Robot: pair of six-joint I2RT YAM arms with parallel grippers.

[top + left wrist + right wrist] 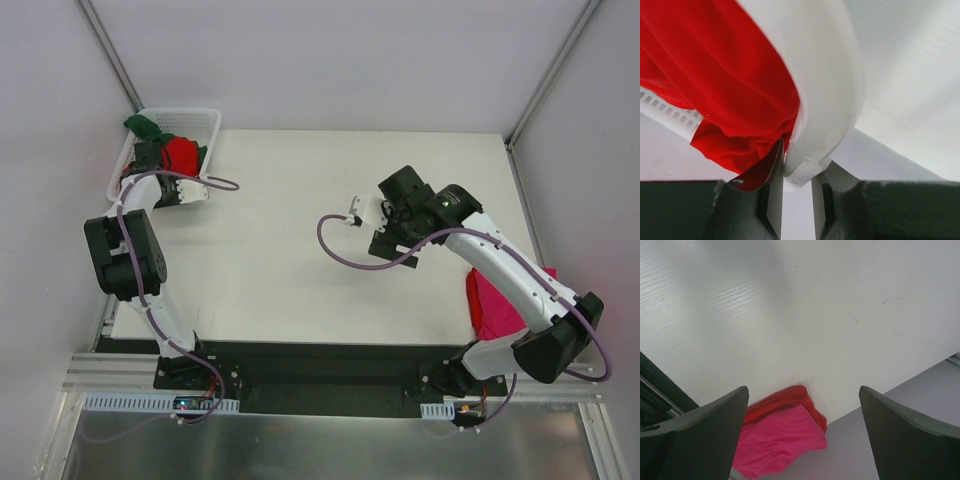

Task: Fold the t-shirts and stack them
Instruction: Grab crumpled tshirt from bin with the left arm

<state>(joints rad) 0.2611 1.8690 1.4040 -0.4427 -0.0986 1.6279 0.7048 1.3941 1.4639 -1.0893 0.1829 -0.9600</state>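
Observation:
A bright red t-shirt (pixel 180 155) hangs over the rim of the white mesh basket (pixel 200 112) at the table's far left corner, beside a dark green t-shirt (pixel 145 125). My left gripper (pixel 155 170) is at that rim. In the left wrist view the left gripper (pixel 797 167) is nearly shut, with the basket rim (pixel 825 75) between its fingers and red t-shirt (pixel 725 80) cloth pinched against the left finger. A magenta-pink t-shirt (pixel 495 300) lies folded at the table's right near edge. My right gripper (pixel 388 243) hovers open over bare table, holding nothing.
In the right wrist view the pink t-shirt (pixel 780 440) rests on a red cloth layer (pixel 790 397), both reaching past the table edge, with the right gripper (pixel 802 390) wide above them. White table (pixel 300 230); grey walls all round.

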